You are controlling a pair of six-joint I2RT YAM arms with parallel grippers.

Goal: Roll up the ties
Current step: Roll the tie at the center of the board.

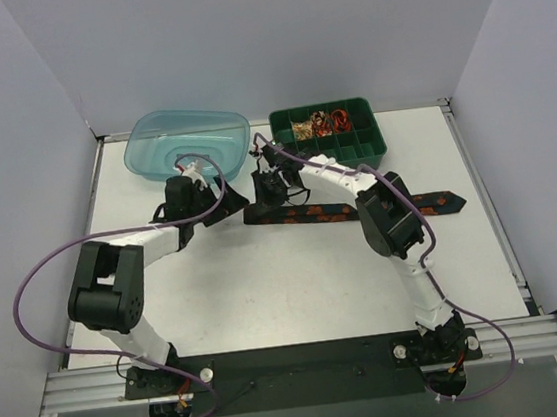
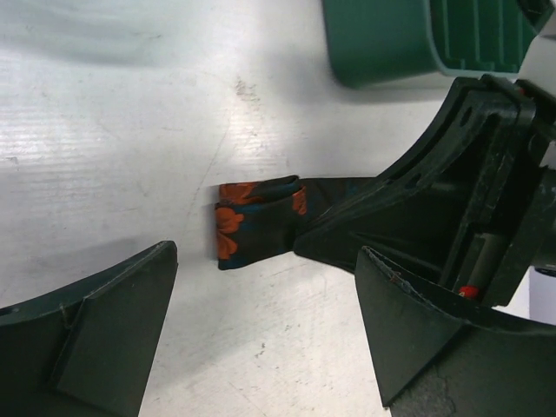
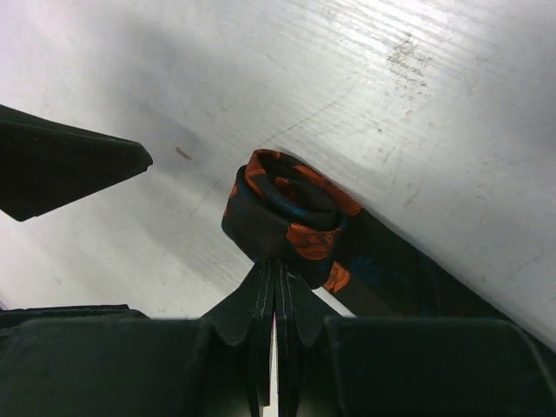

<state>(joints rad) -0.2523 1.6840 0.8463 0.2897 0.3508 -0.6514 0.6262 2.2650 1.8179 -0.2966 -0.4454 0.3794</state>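
From where I stood, the blue tub (image 1: pixel 190 138) sat at the far left of the worktop (image 1: pixel 268 290), and just in front of it the left hand (image 2: pixel 265 287) hung low with its fingers spread wide, holding nothing. The rolled end of the tie (image 2: pixel 256 230) lay on the worktop just beyond the gap between them. That end was wound into a small, loose coil of a few turns. The right hand (image 3: pixel 276 269) had its fingers pressed flat together on the coil's near edge, pinning it. Behind the right hand was the green tray (image 1: pixel 326 135), and the unrolled length of the tie ran flat to the right, ending in a point well clear of the arm. The fabric looked thin, soft and very light, with no stiffness of its own, so I judged the coil would slacken or spring open once unpinned. The surface seemed smooth enough to slide on the worktop. The sensible hold, I thought, was across the coil's flat sides, squeezing all the layers together, not by the limp tail.
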